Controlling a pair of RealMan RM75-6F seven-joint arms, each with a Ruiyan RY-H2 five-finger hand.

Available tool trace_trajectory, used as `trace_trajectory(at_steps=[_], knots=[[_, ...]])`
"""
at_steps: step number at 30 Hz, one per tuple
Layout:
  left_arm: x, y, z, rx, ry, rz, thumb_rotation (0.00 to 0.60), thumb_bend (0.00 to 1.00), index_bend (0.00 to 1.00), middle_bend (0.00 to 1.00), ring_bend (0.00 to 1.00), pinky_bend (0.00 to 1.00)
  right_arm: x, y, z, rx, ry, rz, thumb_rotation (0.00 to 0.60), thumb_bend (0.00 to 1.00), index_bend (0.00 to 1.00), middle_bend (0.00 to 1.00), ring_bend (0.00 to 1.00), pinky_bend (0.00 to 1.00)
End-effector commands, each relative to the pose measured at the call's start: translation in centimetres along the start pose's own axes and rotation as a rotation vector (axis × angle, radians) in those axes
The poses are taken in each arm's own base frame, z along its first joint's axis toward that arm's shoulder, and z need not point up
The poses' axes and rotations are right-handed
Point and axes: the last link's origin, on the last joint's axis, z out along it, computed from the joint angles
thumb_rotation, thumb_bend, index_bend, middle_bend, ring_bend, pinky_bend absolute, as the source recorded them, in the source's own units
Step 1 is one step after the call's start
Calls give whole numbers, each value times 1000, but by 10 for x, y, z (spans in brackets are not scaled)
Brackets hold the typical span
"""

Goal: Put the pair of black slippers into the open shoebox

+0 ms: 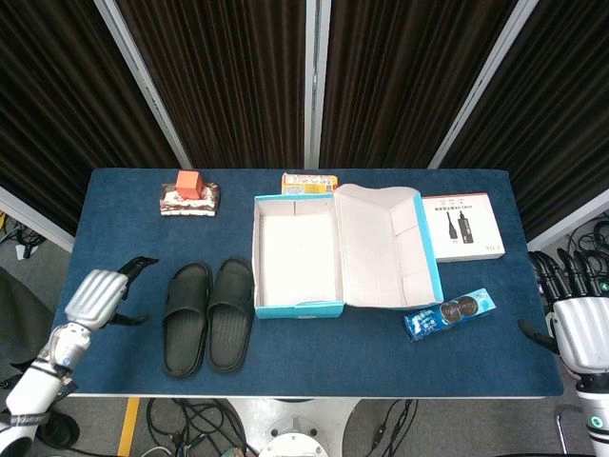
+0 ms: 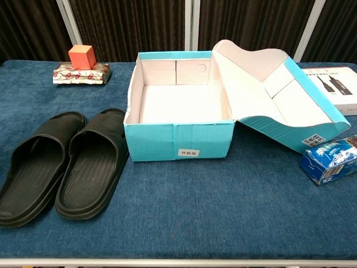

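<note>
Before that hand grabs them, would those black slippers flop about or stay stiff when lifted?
The black slippers look like moulded one-piece rubber or foam, so they would probably bend a little yet keep their shape. They seem light for their size. The ribbed footbeds and arched straps should give fingers purchase, so slipping seems unlikely. They lie flat, side by side, so a push would likely slide them, not tip them.
</note>
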Motion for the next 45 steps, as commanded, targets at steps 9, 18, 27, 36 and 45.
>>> trace_trajectory(at_steps=[9, 18, 27, 36, 45], knots=[[10, 48, 79, -21, -256, 167, 600, 0, 77, 152, 742, 924, 4, 4, -4, -8, -9, 13, 600, 0, 0, 130, 0, 0], [2, 83, 106, 97, -361, 223, 600, 0, 19, 126, 757, 923, 4, 8, -6, -6, -25, 35, 600, 17, 0, 134, 0, 0], [-14, 109, 125, 157, -459, 172, 600, 0, 4, 110, 759, 923, 2, 16, -9, -19, -33, 42, 600, 20, 0, 136, 0, 0], [-25, 119, 139, 192, -490, 134, 600, 0, 3, 110, 761, 923, 0, 22, -10, -23, -45, 63, 600, 21, 0, 137, 0, 0], [-35, 121, 147, 285, -494, 212, 600, 0, 3, 109, 762, 923, -1, 29, -12, -35, -48, 73, 600, 21, 0, 137, 0, 0]])
